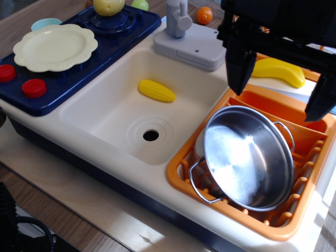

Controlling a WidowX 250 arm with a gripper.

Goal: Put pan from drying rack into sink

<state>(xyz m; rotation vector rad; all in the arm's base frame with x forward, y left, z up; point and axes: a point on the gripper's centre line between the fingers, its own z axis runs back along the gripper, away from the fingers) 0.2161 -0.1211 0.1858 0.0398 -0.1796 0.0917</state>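
Note:
The shiny steel pan (248, 157) leans tilted in the orange drying rack (294, 220) at the right, its wire loop handles at lower left and upper right. The cream sink (105, 113) with a round drain hole lies to its left and holds a yellow corn cob (156, 90). My black gripper (281, 86) hangs above the rack's far end, just above the pan. It is open and empty, with one finger (240, 65) at left and the other (321, 97) at right.
A cream scalloped plate (55, 47) rests on the blue stove (79, 79) at left, by red knobs (33, 88). A grey faucet (179, 21) stands behind the sink. A yellow banana (278, 71) lies behind the rack. Small fruit sits along the back.

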